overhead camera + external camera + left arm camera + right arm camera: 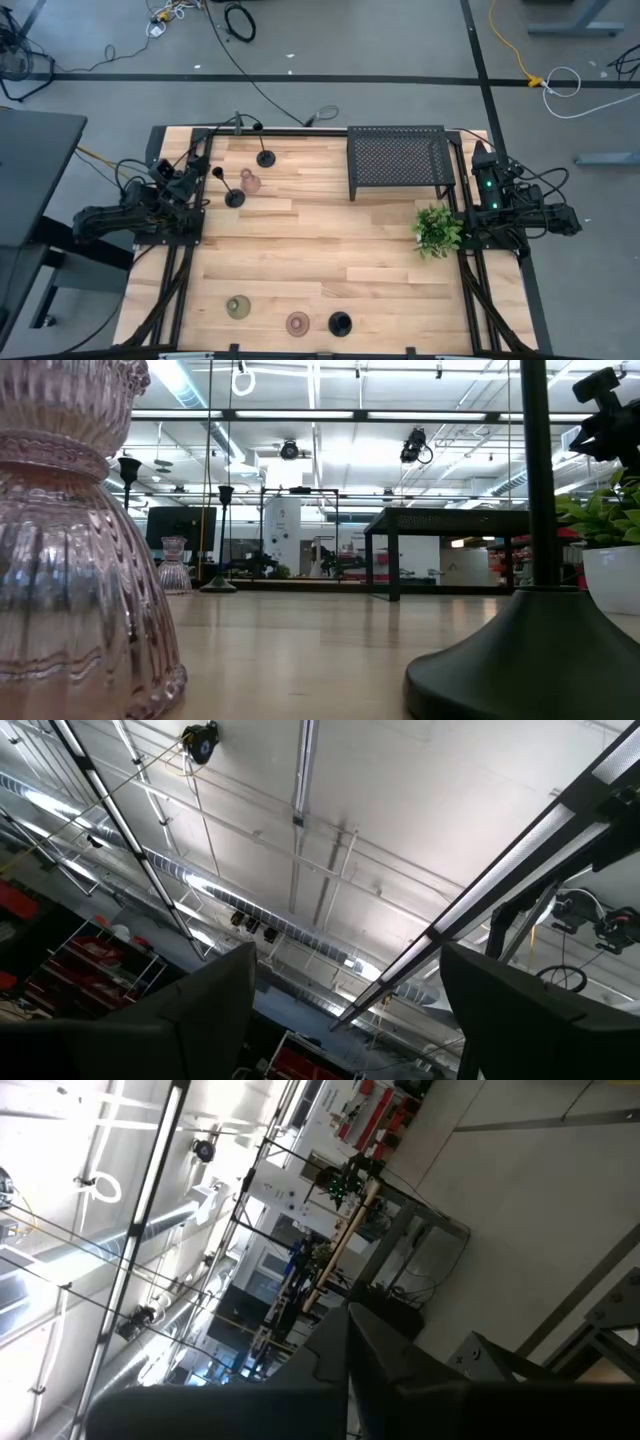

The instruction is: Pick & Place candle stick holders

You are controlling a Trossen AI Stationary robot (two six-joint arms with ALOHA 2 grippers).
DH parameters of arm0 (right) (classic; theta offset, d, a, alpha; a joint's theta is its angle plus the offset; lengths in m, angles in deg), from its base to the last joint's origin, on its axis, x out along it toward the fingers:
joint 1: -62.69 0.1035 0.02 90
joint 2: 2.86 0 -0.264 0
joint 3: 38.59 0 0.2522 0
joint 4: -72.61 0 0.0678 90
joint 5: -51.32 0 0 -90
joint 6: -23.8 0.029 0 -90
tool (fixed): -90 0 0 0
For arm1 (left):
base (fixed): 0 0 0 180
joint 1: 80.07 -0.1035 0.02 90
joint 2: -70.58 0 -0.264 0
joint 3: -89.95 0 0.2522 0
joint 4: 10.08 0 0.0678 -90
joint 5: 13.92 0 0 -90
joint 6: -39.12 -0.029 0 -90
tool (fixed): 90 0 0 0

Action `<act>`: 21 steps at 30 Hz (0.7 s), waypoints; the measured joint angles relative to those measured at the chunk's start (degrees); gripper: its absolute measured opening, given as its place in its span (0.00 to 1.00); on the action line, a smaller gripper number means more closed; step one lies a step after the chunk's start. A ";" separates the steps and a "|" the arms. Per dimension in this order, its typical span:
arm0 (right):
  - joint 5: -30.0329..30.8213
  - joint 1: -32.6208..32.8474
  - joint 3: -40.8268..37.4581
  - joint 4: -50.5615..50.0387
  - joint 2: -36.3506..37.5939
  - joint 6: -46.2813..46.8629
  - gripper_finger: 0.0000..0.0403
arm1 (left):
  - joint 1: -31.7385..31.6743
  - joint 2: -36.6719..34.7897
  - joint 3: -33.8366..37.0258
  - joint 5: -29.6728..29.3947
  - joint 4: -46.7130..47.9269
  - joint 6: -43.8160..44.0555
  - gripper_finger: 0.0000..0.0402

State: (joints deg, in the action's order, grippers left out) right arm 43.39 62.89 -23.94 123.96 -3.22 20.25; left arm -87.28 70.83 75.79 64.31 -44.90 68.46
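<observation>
Both arms sit folded at the table's side edges, away from the work. The left claw (345, 1010) is at the left edge, fingers spread wide with nothing between them, its camera facing the ceiling. The right claw (350, 1370) is at the right edge beside the plant (437, 229), fingers pressed together, holding nothing.

Six candle holders stand on the table (330, 250) in two groups. Far left group: two black stem holders (265, 157) (233, 197) with a pink glass holder (250, 181) between them. Near edge row: olive glass holder (237, 307), second pink glass holder (298, 323), third black holder (340, 323). The black mesh tray (400, 160) stands at the far right, nothing on it.
</observation>
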 joint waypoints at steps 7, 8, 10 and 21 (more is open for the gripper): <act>0.01 -0.01 -0.01 -0.01 0.02 0.00 0.03 | -0.02 0.00 0.00 0.02 -0.01 0.00 0.78; 0.00 0.00 0.00 0.00 0.00 0.00 0.03 | -0.02 0.00 0.01 0.01 0.01 0.00 0.78; -0.01 0.00 -0.01 0.02 0.00 0.00 0.03 | -0.02 0.00 0.00 0.01 -0.01 0.00 0.78; -1.63 -0.01 -0.01 0.02 0.00 4.16 0.03 | 0.00 0.00 0.01 0.00 0.79 -0.04 0.78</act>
State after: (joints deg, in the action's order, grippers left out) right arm 41.77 62.88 -23.95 123.98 -3.22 24.41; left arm -87.28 70.83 75.81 64.31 -44.11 68.41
